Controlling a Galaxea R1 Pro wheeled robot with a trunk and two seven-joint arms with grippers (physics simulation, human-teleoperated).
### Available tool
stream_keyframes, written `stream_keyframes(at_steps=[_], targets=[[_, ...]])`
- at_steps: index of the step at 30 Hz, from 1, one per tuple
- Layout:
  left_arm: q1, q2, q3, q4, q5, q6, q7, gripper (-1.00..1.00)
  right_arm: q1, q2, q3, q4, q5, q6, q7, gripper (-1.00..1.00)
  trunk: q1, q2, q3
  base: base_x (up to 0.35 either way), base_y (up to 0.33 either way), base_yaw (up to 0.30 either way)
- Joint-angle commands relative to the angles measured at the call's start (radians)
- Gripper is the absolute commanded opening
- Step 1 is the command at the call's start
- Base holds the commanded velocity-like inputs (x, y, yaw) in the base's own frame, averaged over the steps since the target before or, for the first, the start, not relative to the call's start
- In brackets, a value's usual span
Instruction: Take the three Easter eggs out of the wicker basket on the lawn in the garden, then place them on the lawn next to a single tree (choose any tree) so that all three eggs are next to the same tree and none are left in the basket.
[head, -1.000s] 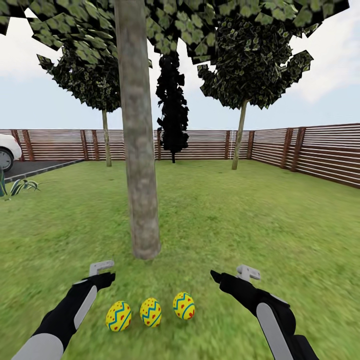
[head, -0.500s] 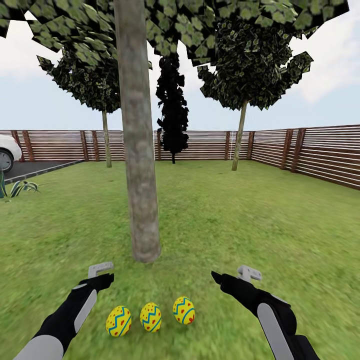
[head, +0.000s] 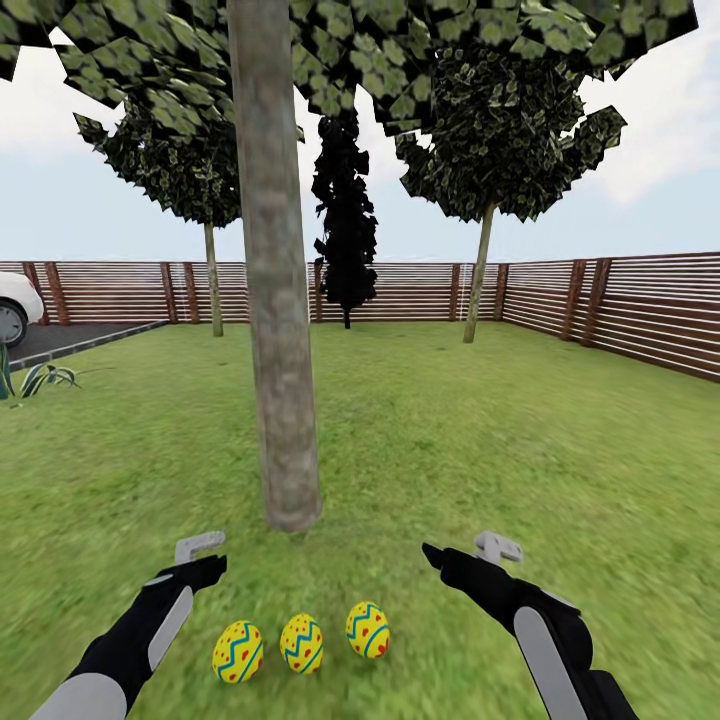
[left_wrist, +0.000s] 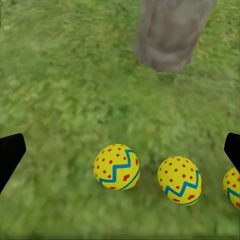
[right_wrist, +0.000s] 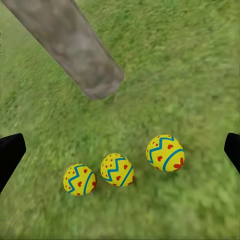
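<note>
Your left gripper has its fingers spread wide; in the left wrist view the two dark fingertips sit at opposite edges with nothing between them but grass and eggs below. Your right gripper is likewise spread, its fingertips far apart and holding nothing. Both grippers hover above the lawn, one to each side of the egg row and apart from it.

The three Easter eggs lie in a row on the grass between your arms: the left egg, the middle egg and the right egg. They are near one another; none of them touch. All three rest just in front of the base of the tree, whose thick mottled trunk rises straight from the lawn.

Beyond stand two thin-trunked trees, a black cone-shaped tree and the slatted wooden fence. A white car shows on the driveway.
</note>
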Motion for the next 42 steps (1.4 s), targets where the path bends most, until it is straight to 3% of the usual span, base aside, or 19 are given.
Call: stream_keyframes(at_steps=[1,42], targets=[[0.000,0.000,-0.001,-0.001,0.011,0.005,0.006,1.00,-0.001,0.000,0.000,-0.001,-0.010,0.002,-0.010,1.00,-0.004,0.007,0.002,0.000,0.000,0.000],[0.000,-0.001,-0.006,0.003,0.006,-0.004,0.011,1.00,-0.001,0.001,0.001,0.006,-0.009,-0.003,-0.007,1.00,-0.161,0.294,0.130,0.000,0.000,0.000]])
